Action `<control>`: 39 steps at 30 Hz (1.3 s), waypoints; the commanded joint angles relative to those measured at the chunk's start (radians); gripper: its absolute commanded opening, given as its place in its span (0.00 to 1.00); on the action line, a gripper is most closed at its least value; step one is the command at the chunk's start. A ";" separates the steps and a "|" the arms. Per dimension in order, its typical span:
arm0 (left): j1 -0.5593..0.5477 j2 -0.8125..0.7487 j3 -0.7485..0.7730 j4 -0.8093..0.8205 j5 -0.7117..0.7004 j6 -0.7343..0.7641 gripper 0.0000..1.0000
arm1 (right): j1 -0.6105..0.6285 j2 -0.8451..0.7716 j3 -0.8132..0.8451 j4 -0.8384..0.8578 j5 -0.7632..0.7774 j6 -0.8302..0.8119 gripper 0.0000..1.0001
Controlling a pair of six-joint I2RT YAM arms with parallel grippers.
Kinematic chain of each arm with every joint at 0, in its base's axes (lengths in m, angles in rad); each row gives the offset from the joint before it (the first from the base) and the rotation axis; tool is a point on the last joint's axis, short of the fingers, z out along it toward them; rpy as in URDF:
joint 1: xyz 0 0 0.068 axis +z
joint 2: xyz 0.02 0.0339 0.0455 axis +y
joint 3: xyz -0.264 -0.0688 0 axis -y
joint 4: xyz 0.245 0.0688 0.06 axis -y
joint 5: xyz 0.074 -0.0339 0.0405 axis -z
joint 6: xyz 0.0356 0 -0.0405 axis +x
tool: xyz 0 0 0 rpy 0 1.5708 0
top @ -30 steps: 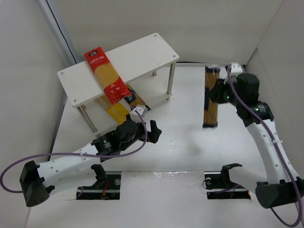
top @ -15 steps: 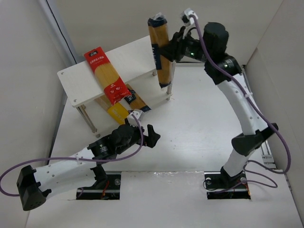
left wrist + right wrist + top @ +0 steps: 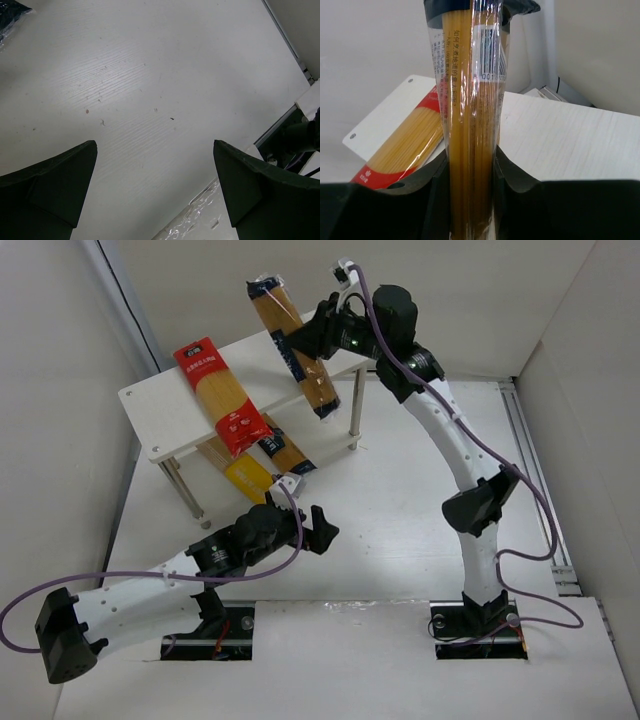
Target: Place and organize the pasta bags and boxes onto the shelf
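The shelf stands at the back left, and a red-ended clear bag lies slantwise across it. My right gripper is shut on an orange-brown pack with dark ends, holding it tilted in the air above the shelf's right half. In the right wrist view that pack runs up between my gripper's fingers, with the shelf and the red-ended bag below. A yellow pack and a golden-brown pack lie on the table under the shelf. My left gripper hangs open over bare table.
White walls enclose the table on the left, back and right. The shelf's thin metal legs stand beside the packs underneath. A dark pack end shows at the top left of the left wrist view.
My right arm has lifted the orange-brown pack from the table's right side and swung it left, over the shelf, tilting it. The left arm has barely moved.
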 commanded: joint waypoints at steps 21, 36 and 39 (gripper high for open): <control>-0.006 -0.013 -0.041 0.045 0.020 -0.037 1.00 | 0.105 0.280 0.110 0.455 0.287 0.001 0.13; -0.006 -0.071 -0.041 0.000 0.020 -0.056 1.00 | 0.105 0.024 -0.060 0.455 0.310 -0.086 1.00; -0.006 -0.082 -0.031 -0.023 -0.001 -0.056 1.00 | 0.081 -0.066 -0.149 0.455 0.340 -0.124 1.00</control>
